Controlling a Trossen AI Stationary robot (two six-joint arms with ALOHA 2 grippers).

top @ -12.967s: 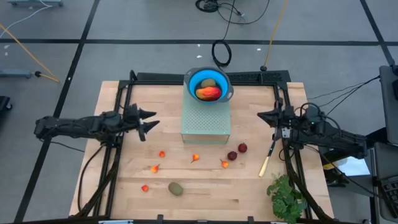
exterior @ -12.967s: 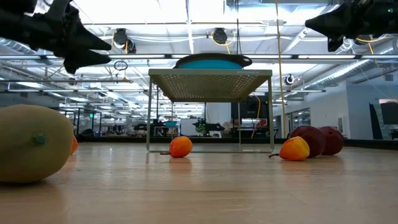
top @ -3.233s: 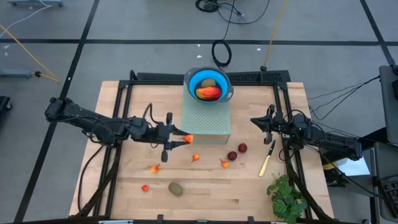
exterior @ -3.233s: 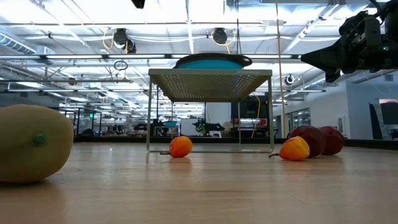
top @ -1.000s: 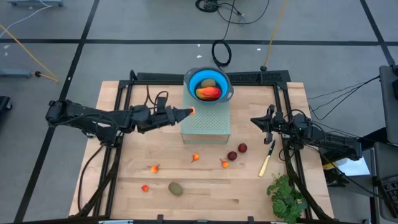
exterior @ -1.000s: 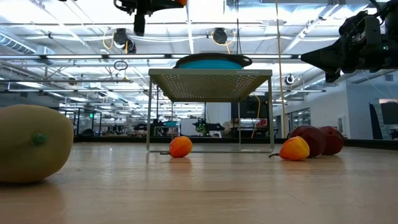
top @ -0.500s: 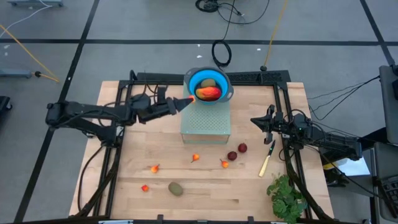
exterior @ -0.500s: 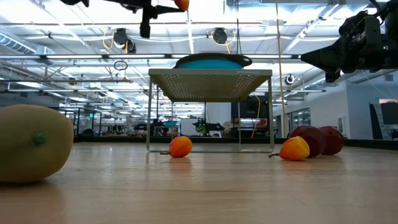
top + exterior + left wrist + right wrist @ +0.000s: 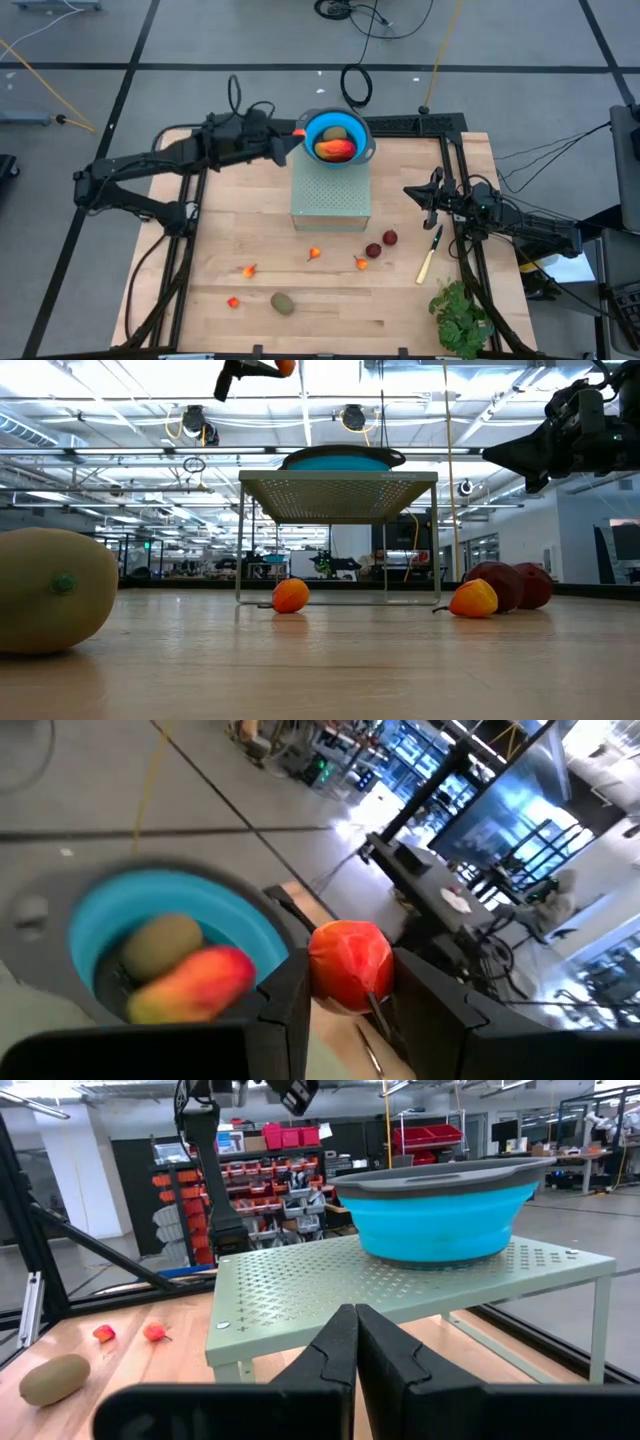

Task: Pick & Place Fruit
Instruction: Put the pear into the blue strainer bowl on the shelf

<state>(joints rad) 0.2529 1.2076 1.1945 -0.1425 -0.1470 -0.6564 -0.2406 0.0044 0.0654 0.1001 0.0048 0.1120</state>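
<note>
**Small fruit brought to the bowl's edge**

A tiny orange-red fruit (image 9: pixel 350 963) is pinched between the fingers of the left gripper (image 9: pixel 290 137), which over the last second has moved a short way up beside the left rim of the blue bowl (image 9: pixel 312 127). The fruit is now held just beside that rim, raised above it, not yet over the bowl's hollow. Inside the bowl a brownish-green oval (image 9: pixel 336 133) and a larger orange-red oblong (image 9: pixel 335 150) are already lying together.

The carry is judged almost complete; only a short move inward and a release appear to be left for this piece.

On the bench (image 9: pixel 200 300) other fruit is left to be collected: small orange-red pieces (image 9: pixel 314 253), two dark red round ones (image 9: pixel 381 244) and another brownish-green oval (image 9: pixel 283 302).

The right gripper (image 9: pixel 428 196) is kept waiting at the right side of the bench, its fingers pressed together and empty, unchanged.
</note>
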